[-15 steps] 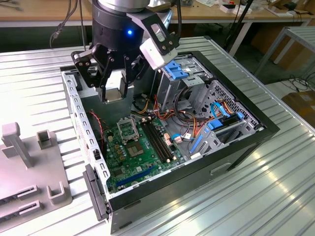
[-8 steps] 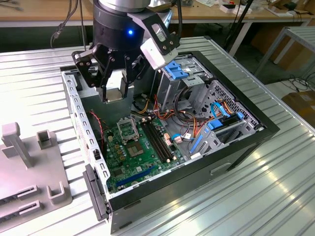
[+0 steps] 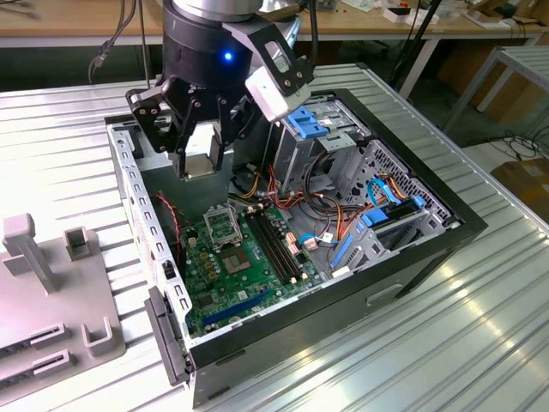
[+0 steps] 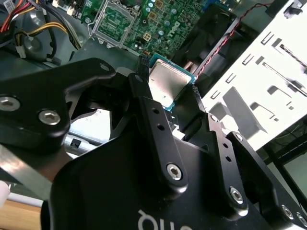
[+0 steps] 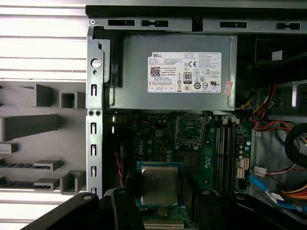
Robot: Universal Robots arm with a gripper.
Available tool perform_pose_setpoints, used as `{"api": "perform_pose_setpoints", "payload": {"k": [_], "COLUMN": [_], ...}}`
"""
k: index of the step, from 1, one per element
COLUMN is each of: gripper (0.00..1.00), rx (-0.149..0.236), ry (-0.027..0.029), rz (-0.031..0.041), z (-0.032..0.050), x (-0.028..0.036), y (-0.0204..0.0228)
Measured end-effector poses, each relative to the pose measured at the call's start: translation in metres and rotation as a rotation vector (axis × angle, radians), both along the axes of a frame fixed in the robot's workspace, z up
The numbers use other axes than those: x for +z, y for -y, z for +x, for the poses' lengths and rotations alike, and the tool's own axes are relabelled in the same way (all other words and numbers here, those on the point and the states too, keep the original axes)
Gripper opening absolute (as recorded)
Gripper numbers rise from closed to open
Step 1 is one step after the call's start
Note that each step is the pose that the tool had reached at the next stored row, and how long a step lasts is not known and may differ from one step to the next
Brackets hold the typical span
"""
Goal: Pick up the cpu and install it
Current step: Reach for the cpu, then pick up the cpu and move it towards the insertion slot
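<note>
My gripper (image 3: 199,165) hangs above the open computer case, shut on the cpu (image 3: 200,153), a thin silvery square with a greenish rim. Both wrist views show the cpu (image 4: 165,88) (image 5: 159,184) pinched by its edges between the two black fingers (image 4: 144,91). The gripper (image 4: 166,82) (image 5: 159,194) holds it flat, clear of the board. On the green motherboard (image 3: 225,279) below, the square metal socket frame (image 3: 221,225) (image 4: 113,21) (image 5: 191,130) stands open with nothing in it. In the first wrist view the cpu sits short of the socket and off to one side.
The grey power supply (image 5: 177,72) lies beside the socket. Memory slots (image 3: 274,245), loose coloured cables (image 3: 330,206) and a drive cage with blue tabs (image 3: 313,124) crowd the case. The perforated case wall (image 3: 137,206) stands close to the gripper. A grey fixture tray (image 3: 34,283) rests outside.
</note>
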State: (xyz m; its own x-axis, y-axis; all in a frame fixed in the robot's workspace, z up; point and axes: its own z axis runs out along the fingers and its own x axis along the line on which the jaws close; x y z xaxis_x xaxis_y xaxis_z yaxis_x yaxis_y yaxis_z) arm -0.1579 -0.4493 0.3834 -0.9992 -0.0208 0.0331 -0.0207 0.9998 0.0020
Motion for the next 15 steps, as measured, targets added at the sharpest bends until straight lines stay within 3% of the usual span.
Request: {"api": "perform_pose_setpoints", "payload": {"k": [6, 15], "gripper": [0.47, 0.47], "rx": [0.0, 0.0], "ry": [0.0, 0.0], "rz": [0.0, 0.0], "z": [0.0146, 0.0202], "x": [-0.0001, -0.0003], "y": [0.0001, 0.0001]}}
